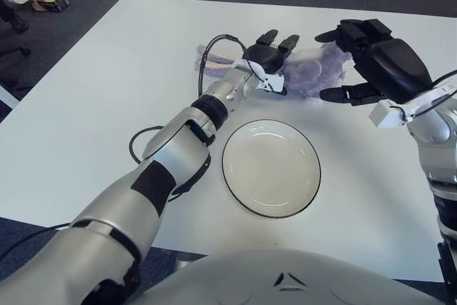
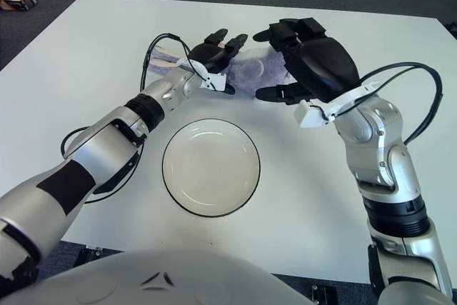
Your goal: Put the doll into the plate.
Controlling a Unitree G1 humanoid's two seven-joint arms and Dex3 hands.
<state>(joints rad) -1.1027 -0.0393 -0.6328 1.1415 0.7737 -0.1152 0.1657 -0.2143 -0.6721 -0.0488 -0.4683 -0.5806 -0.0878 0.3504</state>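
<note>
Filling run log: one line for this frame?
doll: on table, outside plate | left hand: open, at doll | right hand: open, beside doll
</note>
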